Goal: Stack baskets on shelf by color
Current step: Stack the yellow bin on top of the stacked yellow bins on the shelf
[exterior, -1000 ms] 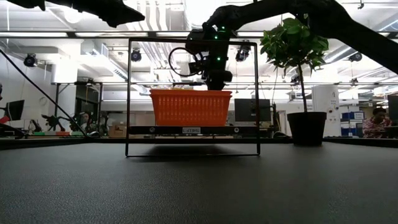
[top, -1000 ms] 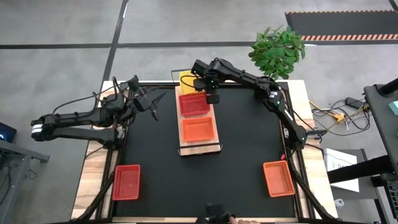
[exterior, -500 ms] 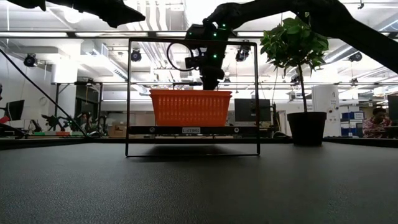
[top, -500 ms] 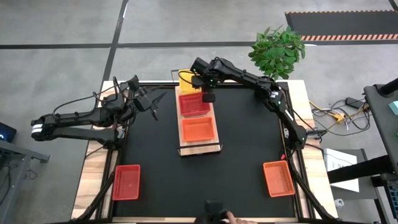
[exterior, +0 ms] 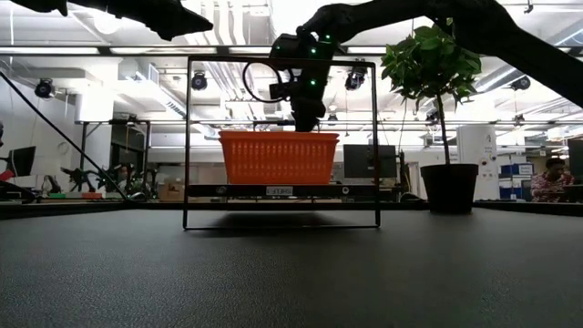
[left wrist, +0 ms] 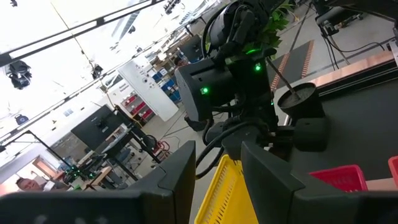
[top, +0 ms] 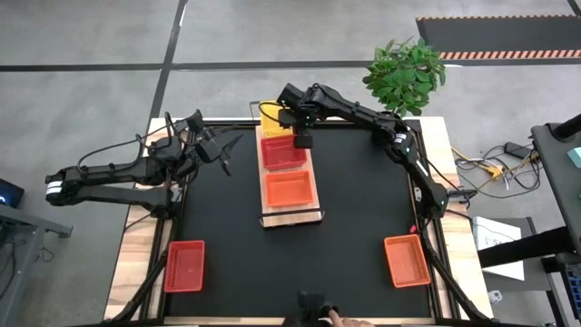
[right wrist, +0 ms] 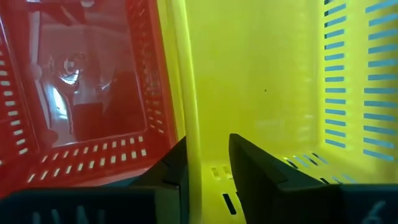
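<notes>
Two dark fingers (right wrist: 249, 171) of the right gripper (top: 304, 141) stand a little apart, straddling the side wall of the yellow basket (top: 275, 116) just beside the red basket (top: 282, 152); whether they touch that wall is hard to tell from the wrist view. From above, this gripper hangs over the far end of the shelf (top: 290, 218), where the yellow and red baskets meet. An orange basket (top: 290, 189) sits next on the plank, nearer the camera, so the three baskets lie in a row along the shelf. Well apart, a second red basket (top: 184, 265) rests on the black mat (top: 354, 227) at the near left corner and a second orange basket (top: 406, 260) at the near right. The left gripper (top: 221, 150) waits just inside the mat's left edge, its fingers spread and empty. A potted plant (top: 405, 74) stands at the mat's far right corner.
</notes>
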You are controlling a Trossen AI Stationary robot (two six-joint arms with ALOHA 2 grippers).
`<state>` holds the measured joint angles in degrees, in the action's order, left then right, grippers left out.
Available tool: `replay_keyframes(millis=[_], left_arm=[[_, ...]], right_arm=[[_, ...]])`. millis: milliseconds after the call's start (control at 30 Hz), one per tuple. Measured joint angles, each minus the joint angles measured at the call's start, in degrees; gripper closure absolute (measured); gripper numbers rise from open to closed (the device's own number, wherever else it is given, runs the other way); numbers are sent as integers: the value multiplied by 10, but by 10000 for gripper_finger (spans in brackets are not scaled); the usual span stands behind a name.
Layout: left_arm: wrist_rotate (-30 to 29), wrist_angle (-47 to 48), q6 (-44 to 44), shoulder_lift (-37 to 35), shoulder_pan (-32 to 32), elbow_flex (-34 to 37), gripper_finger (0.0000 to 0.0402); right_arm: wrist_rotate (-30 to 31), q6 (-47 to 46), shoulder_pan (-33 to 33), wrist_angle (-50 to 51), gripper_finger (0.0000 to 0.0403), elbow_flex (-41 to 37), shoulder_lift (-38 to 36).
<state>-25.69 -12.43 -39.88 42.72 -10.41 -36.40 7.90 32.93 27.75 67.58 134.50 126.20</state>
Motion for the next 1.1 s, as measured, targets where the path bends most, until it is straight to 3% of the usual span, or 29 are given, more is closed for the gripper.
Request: replay_keyframes(millis=[400, 700, 900, 1100], left_arm=[[0, 0, 0, 0, 0, 0, 288], [0, -1, 0, 0, 0, 0, 288], [0, -2, 0, 0, 0, 0, 288], [0, -3, 0, 0, 0, 0, 288]], right_arm=[[-9, -6, 0, -7, 390, -7, 2], [-6, -15, 0, -9, 394, -7, 1], [-71, -15, 2, -15, 394, -7, 0], [-73, -29, 2, -21, 394, -8, 0]])
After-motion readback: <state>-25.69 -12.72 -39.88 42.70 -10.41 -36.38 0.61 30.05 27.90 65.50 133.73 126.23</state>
